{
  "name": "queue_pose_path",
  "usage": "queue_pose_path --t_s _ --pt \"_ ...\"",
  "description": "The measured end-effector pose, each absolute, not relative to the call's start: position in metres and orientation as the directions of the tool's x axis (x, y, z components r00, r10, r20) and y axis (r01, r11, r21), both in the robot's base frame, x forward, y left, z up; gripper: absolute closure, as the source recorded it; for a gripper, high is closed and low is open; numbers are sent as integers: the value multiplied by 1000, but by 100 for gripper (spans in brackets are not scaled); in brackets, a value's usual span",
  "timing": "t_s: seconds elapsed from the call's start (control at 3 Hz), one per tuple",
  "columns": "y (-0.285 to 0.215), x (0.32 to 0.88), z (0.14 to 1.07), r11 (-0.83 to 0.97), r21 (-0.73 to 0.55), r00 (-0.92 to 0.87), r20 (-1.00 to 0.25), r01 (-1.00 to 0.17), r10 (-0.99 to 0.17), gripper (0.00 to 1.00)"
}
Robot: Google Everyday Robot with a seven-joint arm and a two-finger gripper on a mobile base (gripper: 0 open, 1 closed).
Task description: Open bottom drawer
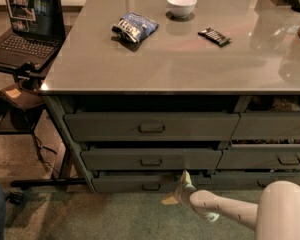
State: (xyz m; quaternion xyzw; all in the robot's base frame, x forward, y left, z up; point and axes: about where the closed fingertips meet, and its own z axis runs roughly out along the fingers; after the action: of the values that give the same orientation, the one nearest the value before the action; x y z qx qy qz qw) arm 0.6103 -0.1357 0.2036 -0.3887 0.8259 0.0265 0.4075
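Glossy grey countertop (180,59); slim matte bottom drawer (125,183); pale gripper (175,188) at its front, fingers (185,178) spread apart.

Pincer (176,189): low at the foot of the counter (190,69), fingers spread apart, upper tip at the bottom drawer's (120,183) top edge, just beside its handle (151,186).
Bottom drawer: slim grey front under two taller ones.
Countertop: white bowl (181,4), blue snack bag (135,26), dark candy bar (214,36).
Laptop (27,21): open on a stand beside the counter.

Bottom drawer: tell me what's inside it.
Nothing inside shows: the front of the bottom drawer covers the contents, leaving only a dark slit above. The gripper is at its right end.
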Motion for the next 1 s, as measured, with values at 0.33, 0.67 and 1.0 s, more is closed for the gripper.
queue_pose_path --t_s 0.33,0.67,1.0 --pt "-136 638 190 617 -314 -319 -639 -722 -700 0" --pt "-146 640 168 638 -292 -333 -659 -713 -675 0" --pt "-151 646 166 645 -297 -337 -660 -704 -671 0"
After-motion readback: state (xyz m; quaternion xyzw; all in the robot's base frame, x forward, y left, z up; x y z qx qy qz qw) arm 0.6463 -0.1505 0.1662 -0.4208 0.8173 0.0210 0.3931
